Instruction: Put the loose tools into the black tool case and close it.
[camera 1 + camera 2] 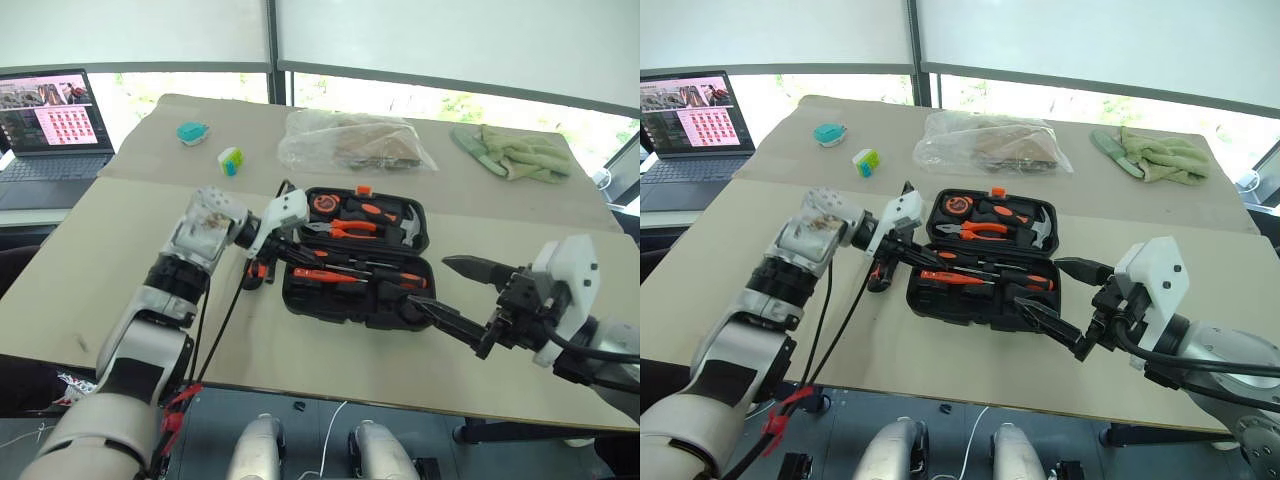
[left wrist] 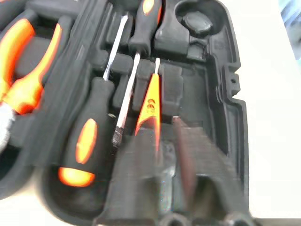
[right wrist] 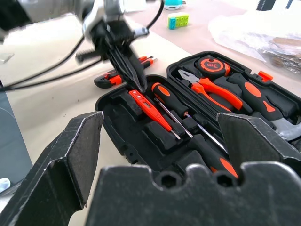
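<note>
The black tool case lies open in the middle of the table. Its near half holds the orange tester pen and two screwdrivers side by side in their slots. Orange-handled pliers and other tools sit in the far half. My left gripper is shut, its tips just over the near-left end of the tester pen. I cannot tell whether they touch it. An orange-and-black utility knife lies on the table left of the case. My right gripper hangs open at the case's right end, holding nothing.
At the back are a clear plastic bag, green gloves, a teal object and a green-white one. A laptop stands at the far left. Black cables hang from my left wrist past the table's front edge.
</note>
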